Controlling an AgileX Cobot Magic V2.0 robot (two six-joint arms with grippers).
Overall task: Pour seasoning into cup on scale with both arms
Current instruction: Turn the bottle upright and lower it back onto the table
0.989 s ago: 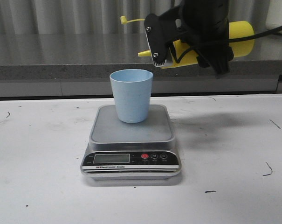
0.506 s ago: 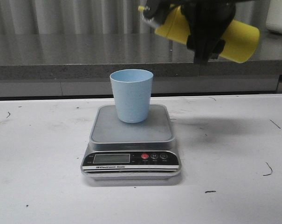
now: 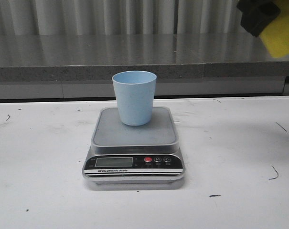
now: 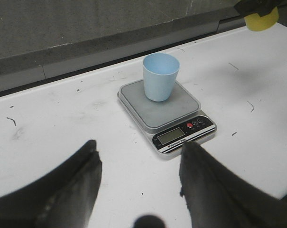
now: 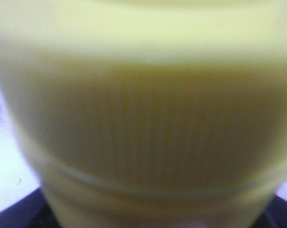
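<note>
**While the cup waits on the scale, the yellow bottle is up high**

While the pale blue cup [image 3: 134,97] stands upright on the grey top of the scale [image 3: 133,143], the yellow seasoning bottle [image 3: 281,34] is high up at the far right edge of the front view. It is well apart from the cup, and only a part of it shows there. A black piece of the right gripper [image 3: 257,14] sits against the bottle. The right wrist view is filled with the blurry yellow bottle [image 5: 143,109], very close to the camera, so the bottle seems to be held, and the dark tips of the jaws show in the bottom corners.

The left gripper [image 4: 141,171] has its jaws wide apart with nothing between them. It is above the white table [image 3: 39,191], near the scale but not touching it. The table has small dark marks on it.
</note>
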